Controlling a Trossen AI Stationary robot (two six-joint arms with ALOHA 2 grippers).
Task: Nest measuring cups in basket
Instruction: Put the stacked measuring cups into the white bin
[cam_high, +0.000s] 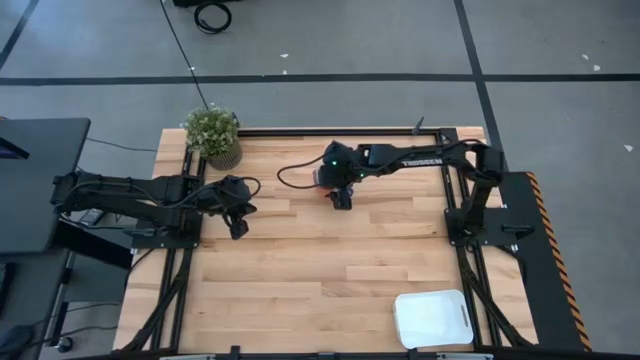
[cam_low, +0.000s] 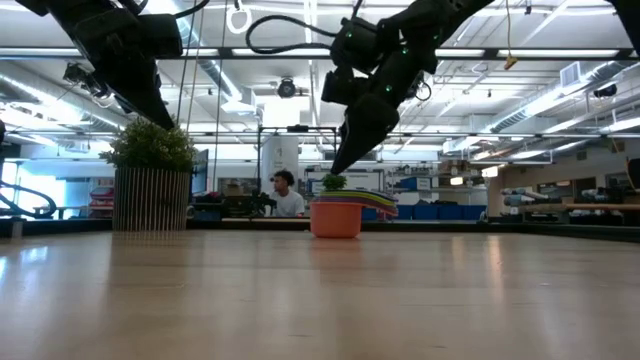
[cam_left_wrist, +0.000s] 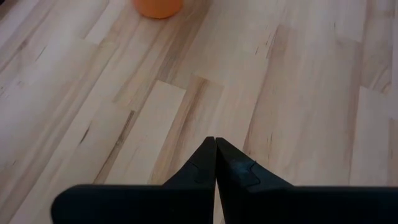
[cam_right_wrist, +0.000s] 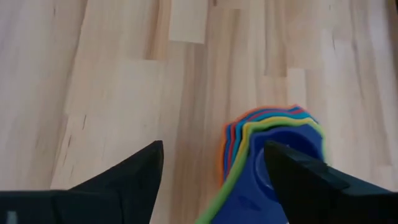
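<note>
The measuring cups (cam_low: 337, 216) stand nested in one stack on the table's far middle, with the orange cup outermost and resting on its base. Their flat handles (cam_right_wrist: 273, 134) fan out, dark blue on top, then green, yellow, light blue, red and orange. My right gripper (cam_right_wrist: 213, 149) hovers open just above the stack, slanting down, one finger over the handles and not touching them. In the high view the right gripper (cam_high: 342, 200) hides most of the stack (cam_high: 320, 178). My left gripper (cam_high: 238, 228) waits shut at the table's left. The white basket (cam_high: 432, 318) lies at the near right corner.
A potted green plant (cam_high: 212, 135) stands at the far left corner. Bare wooden tabletop (cam_high: 330, 270) stretches between the stack and the basket. A person (cam_low: 288, 196) sits in the room beyond the table.
</note>
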